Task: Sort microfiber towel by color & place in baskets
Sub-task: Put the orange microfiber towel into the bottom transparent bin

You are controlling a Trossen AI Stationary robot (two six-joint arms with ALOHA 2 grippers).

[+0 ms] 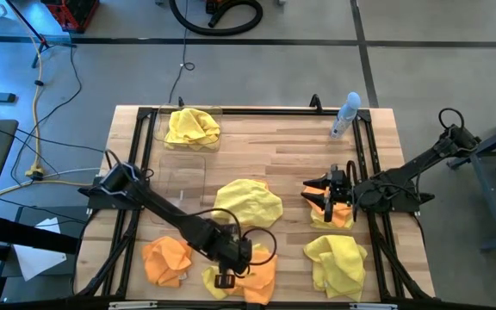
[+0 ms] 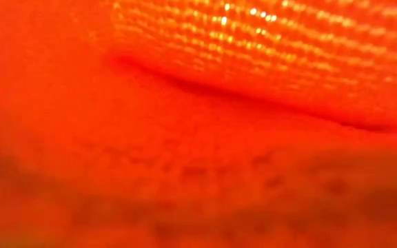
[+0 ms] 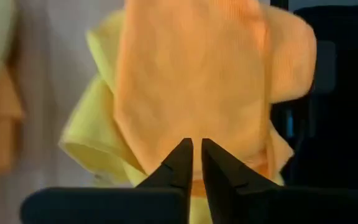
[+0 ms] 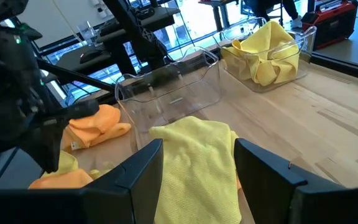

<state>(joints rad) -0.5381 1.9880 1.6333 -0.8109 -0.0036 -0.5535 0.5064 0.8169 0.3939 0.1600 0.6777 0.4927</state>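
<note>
Above orange towel (image 3: 191, 81) at near counter edge: left gripper (image 1: 225, 278), jaws nearly shut, no fabric between tips, yellow towel (image 3: 89, 134) tucked beneath. Empty basket (image 1: 182, 178) lies further in, beside left arm; far basket (image 1: 189, 129) holds yellow cloth. Left arm nearer both. Right gripper (image 1: 327, 196) hovers partly open, empty, above towel on right side.

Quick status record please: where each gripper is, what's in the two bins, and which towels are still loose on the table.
left gripper: near table edge, fingers nearly shut at an orange towel
right gripper: open over an orange towel with yellow beneath
far bin: holds yellow towel
near bin: no towel seen
loose: orange, yellow centre, yellow right
low view: blocked by orange fabric
</note>
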